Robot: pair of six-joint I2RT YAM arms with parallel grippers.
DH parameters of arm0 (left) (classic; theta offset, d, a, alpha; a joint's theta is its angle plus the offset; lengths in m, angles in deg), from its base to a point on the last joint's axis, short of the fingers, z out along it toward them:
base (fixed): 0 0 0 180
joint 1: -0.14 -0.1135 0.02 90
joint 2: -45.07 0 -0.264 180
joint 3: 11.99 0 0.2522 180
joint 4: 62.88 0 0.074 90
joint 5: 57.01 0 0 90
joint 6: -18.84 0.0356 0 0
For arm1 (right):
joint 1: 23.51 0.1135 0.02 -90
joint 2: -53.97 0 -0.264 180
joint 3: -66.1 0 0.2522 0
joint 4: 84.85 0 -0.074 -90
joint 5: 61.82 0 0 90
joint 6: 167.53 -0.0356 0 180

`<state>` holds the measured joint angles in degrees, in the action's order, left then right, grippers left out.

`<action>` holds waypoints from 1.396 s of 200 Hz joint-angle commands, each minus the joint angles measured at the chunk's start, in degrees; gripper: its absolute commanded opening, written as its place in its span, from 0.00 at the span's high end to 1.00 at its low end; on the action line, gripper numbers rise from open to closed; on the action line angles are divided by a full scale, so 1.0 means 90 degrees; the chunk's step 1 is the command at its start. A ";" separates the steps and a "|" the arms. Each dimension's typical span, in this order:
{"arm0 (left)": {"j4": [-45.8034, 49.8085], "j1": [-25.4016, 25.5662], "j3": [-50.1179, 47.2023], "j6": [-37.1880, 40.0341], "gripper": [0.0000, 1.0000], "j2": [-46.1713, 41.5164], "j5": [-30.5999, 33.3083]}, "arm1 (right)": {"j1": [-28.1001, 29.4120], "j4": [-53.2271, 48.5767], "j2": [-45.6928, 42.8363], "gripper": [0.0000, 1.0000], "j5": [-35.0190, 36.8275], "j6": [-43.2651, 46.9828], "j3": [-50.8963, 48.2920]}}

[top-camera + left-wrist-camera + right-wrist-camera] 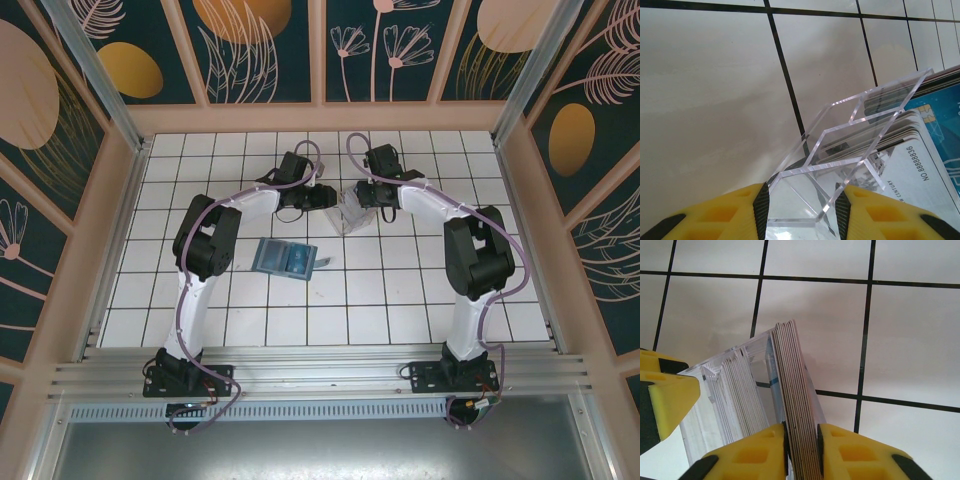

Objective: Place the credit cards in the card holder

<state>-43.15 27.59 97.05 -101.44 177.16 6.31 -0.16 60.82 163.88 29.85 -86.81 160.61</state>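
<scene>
A teal-blue case lies open on the tiles in front of both grippers. Behind it stands the card holder, a clear plastic box (350, 212) full of credit cards. My left gripper (802, 212) is shut on one end of the clear box (840, 130), with both black pads against its walls. Inside it a blue card (940, 130) and a white numbered card (910, 165) lean together. My right gripper (802, 450) is shut on a thick stack of credit cards (792, 380), seen edge-on and still standing in the box (725, 370).
The two grippers (315, 197) (372, 195) meet at the box from either side, close together. A yellow finger of the left gripper (662, 395) shows at the left of the right wrist view. White tiled floor surrounds the box, with raised walls around the workspace.
</scene>
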 commanded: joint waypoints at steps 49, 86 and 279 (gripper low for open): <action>0.0644 0.0022 -0.0280 -0.0024 0.58 0.0057 0.0110 | -0.0095 -0.0223 -0.0212 0.75 0.0385 0.0013 0.0094; 0.0613 0.0018 -0.0332 -0.0030 0.58 0.0040 0.0105 | -0.0123 -0.0214 -0.0260 0.78 0.0395 -0.0013 0.0078; 0.0615 0.0023 -0.0284 -0.0073 0.58 0.0088 0.0061 | -0.0031 -0.0331 0.0230 0.51 -0.0020 0.0164 0.0183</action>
<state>-44.00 27.59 96.24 -102.12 176.79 6.33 -0.79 59.92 164.29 31.09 -86.35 160.64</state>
